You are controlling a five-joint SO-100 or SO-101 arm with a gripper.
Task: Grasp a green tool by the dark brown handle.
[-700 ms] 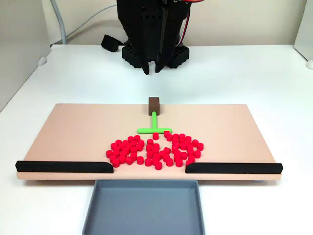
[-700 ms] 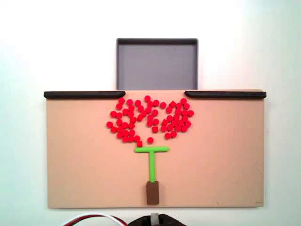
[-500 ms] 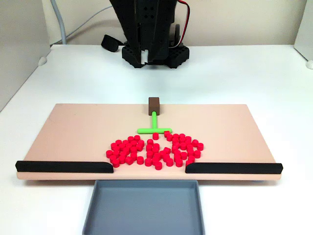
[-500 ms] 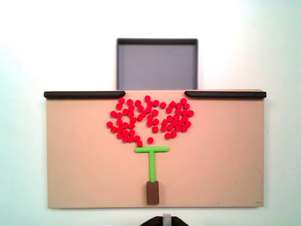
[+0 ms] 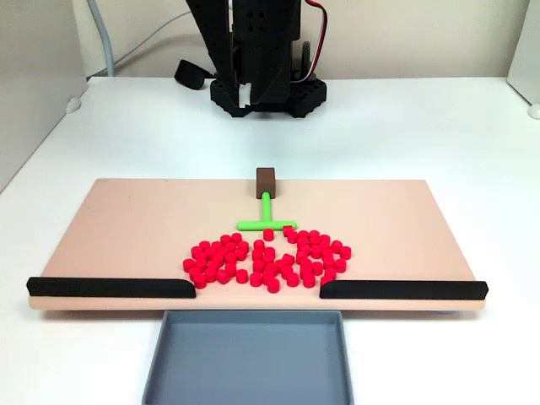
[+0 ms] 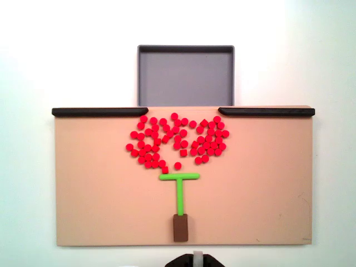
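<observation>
The green tool lies flat on the tan board, a thin stem with a crossbar that faces the red pieces. Its dark brown handle sits at the board's far edge in this fixed view. In the other fixed view the green tool has its handle near the bottom edge of the board. My gripper hangs by the black arm base, well behind the handle and off the board. A bit of the gripper pokes in at the bottom edge. Its fingers are too dark to read.
Several red cylinders cluster just in front of the crossbar, seen too as red cylinders. Two long black bars line the board's near edge. A grey tray stands beyond that edge.
The gripper has drawn back and up toward the arm base, away from the board. The tool, the handle and the red cylinders have not moved.
</observation>
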